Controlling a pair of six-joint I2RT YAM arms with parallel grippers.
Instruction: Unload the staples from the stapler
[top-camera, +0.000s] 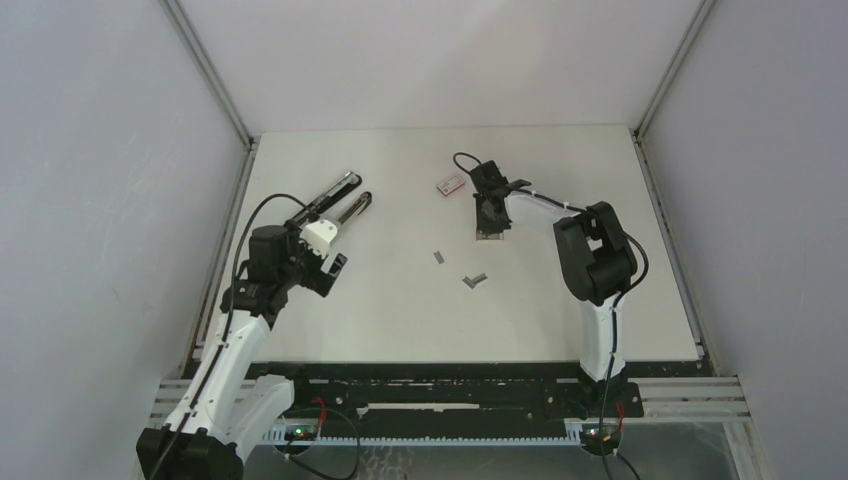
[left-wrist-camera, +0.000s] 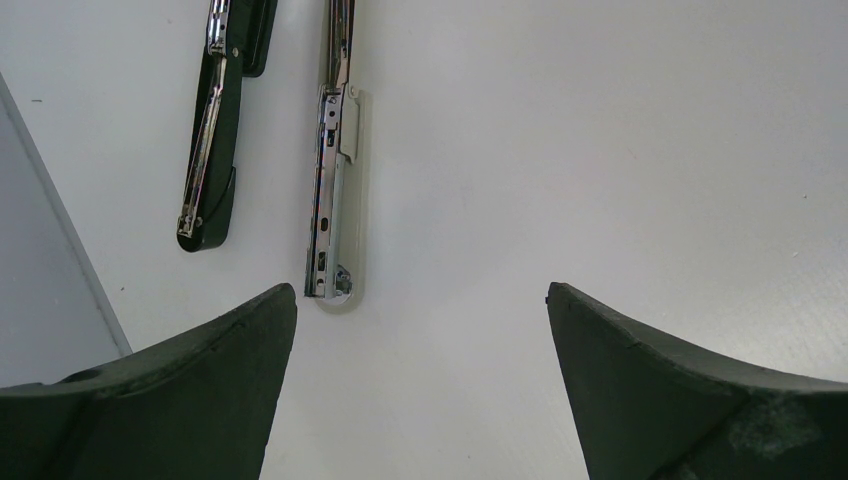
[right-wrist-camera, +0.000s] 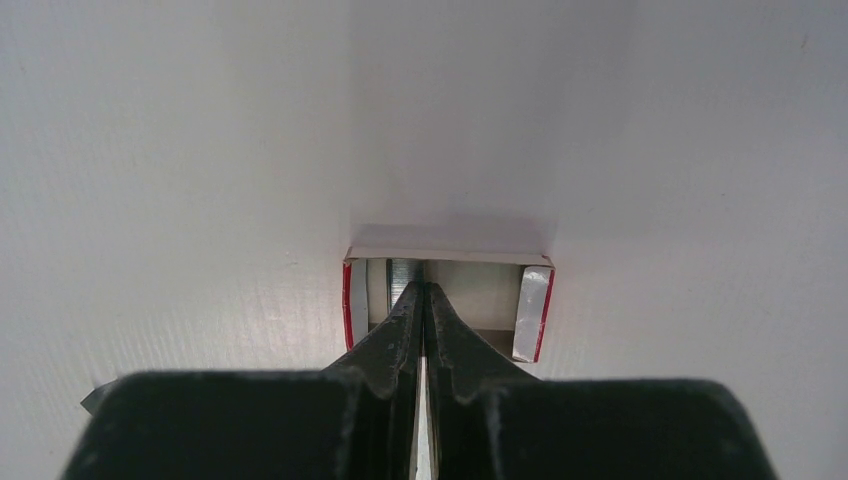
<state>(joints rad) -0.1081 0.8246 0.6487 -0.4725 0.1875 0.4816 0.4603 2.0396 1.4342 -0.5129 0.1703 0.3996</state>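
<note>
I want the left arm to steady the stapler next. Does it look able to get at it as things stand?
Probably yes. The left end effector is open and points toward the stapler, which lies spread open just ahead and slightly to its left. Nothing shows between them in the wrist view.

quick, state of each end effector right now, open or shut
left end effector: open, empty
right end effector: shut, tips inside the small open box; grip unclear

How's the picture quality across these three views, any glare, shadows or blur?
Top view: soft even light, the staples barely resolved. Left wrist: stapler sharp, glints on its chrome, left fingers dark. Right wrist: a shadow band on the table beyond the red-and-white box, right fingers near-black.
</note>
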